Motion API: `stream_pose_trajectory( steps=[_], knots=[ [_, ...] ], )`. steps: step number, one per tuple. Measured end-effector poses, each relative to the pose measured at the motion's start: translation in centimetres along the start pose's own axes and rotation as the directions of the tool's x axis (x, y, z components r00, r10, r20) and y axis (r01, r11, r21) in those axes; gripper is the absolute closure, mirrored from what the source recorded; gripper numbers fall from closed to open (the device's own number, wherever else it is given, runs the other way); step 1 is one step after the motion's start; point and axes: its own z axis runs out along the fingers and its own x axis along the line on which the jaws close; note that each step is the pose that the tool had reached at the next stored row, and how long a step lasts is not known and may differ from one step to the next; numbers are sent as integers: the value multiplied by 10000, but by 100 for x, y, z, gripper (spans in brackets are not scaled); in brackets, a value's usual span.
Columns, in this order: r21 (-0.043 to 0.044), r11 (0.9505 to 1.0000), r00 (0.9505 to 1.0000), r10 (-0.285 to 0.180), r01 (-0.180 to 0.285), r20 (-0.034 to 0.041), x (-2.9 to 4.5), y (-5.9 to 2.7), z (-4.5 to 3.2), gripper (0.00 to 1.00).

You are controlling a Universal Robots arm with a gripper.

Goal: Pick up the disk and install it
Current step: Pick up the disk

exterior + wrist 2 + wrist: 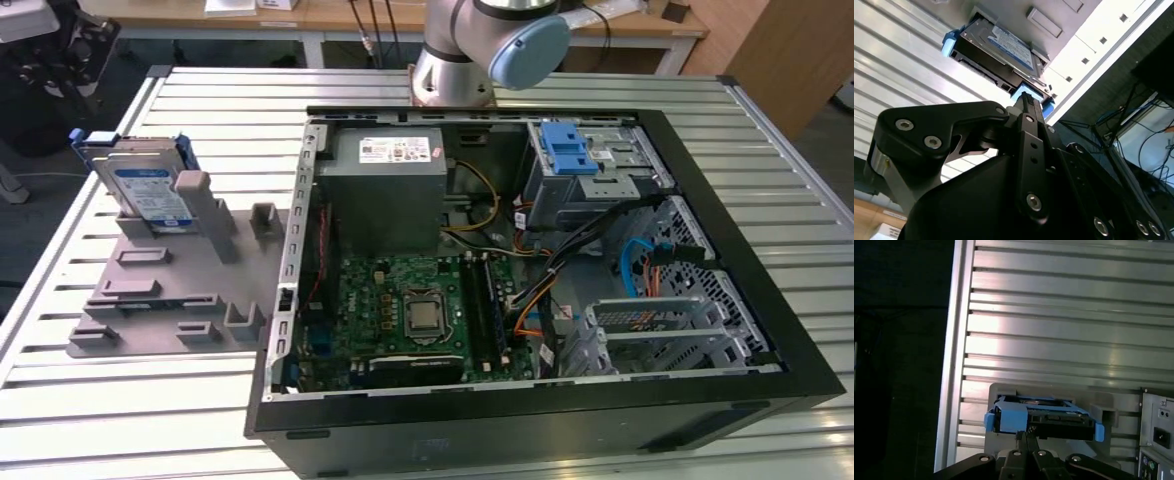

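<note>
The disk (144, 192), silver with a white-and-blue label and blue rails, stands on edge in a grey holder (160, 285) at the exterior view's left. In both wrist views it sits beyond my fingertips: the disk (1004, 45) shows its label, and the disk (1044, 419) shows its edge with the blue rails. My gripper (1026, 100) (1026, 434) hangs some way off the disk, in line with its blue rail. Its black fingers are pressed together, shut on nothing. The arm's base (454, 60) stands at the back of the table.
An open computer case (287, 300) fills the table's middle and right, with a motherboard (400, 310), a grey power supply box (387, 190) and a silver drive cage with a blue latch (571, 160). The ribbed metal table (134, 400) ends just left of the holder.
</note>
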Motion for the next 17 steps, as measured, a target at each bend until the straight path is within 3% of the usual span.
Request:
stream_pose_trajectory(
  steps=[4, 8, 13, 17],
  knots=[
    [9, 9985, 9985, -542, 542, -23, 0, 0, 0, 89],
    [18, 9930, 9929, -1184, 1184, -52, 0, 0, 0, 89],
    [25, 9819, 9818, -1896, 1896, -84, 0, 0, 0, 89],
    [29, 9694, 9694, -2453, 2453, -110, 0, 0, 1, 89]
  ],
)
